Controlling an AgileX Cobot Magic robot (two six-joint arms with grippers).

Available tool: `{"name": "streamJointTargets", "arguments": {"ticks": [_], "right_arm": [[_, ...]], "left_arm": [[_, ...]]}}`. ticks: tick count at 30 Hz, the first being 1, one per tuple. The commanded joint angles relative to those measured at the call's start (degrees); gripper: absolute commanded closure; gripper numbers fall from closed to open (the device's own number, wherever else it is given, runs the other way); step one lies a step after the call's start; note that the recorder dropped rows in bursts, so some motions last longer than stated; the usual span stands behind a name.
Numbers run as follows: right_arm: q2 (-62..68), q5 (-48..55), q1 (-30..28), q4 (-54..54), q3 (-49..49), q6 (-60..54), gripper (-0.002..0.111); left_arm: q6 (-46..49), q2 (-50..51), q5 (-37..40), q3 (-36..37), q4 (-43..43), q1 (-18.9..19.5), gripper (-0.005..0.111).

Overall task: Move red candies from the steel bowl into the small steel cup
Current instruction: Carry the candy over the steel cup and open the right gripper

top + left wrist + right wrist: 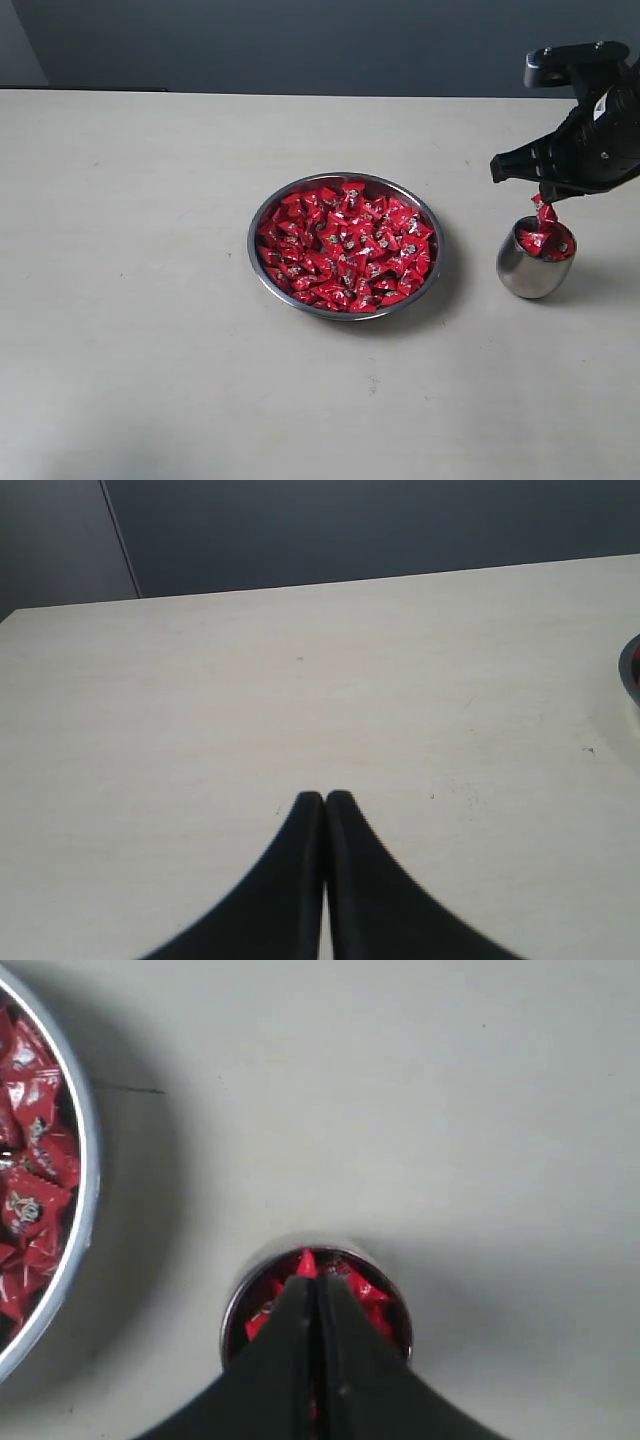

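The steel bowl (262, 262) sits mid-table, heaped with red candies (345, 245). To its right stands the small steel cup (525, 275), filled to the brim with red candies (548, 243). My right gripper (545, 203) hangs directly over the cup, shut on a red candy (545, 212) that dangles just above the pile. In the right wrist view the right gripper (317, 1282) is pinched on that candy (306, 1261) over the cup's rim (232, 1305), with the bowl (85, 1130) beside it. My left gripper (324, 797) is shut on nothing, over bare table.
The pale table (140, 300) stretches wide on every side of the bowl. A dark wall (300, 40) runs behind the table's far edge. The bowl's rim (630, 670) just shows at the border of the left wrist view.
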Motion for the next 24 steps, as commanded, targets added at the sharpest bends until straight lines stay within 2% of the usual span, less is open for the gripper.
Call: {"name": "streamJointTargets", "arguments": {"ticks": [1, 10, 15, 24], "right_arm": [[0.84, -1.34, -0.27, -1.62, 0.24, -0.01, 0.109], [0.84, 1.15, -0.27, -2.37, 0.24, 0.28, 0.109], [0.84, 2.25, -0.27, -9.69, 0.24, 6.99, 0.109], [0.73, 2.99, -0.27, -9.32, 0.24, 7.29, 0.109]], "left_arm": [[-0.11, -0.27, -0.48, 0.11, 0.07, -0.01, 0.106], [-0.11, -0.27, -0.48, 0.11, 0.07, -0.01, 0.106], [-0.11, -0.27, -0.48, 0.11, 0.07, -0.01, 0.106], [-0.11, -0.27, -0.48, 0.11, 0.07, -0.01, 0.106]]}}
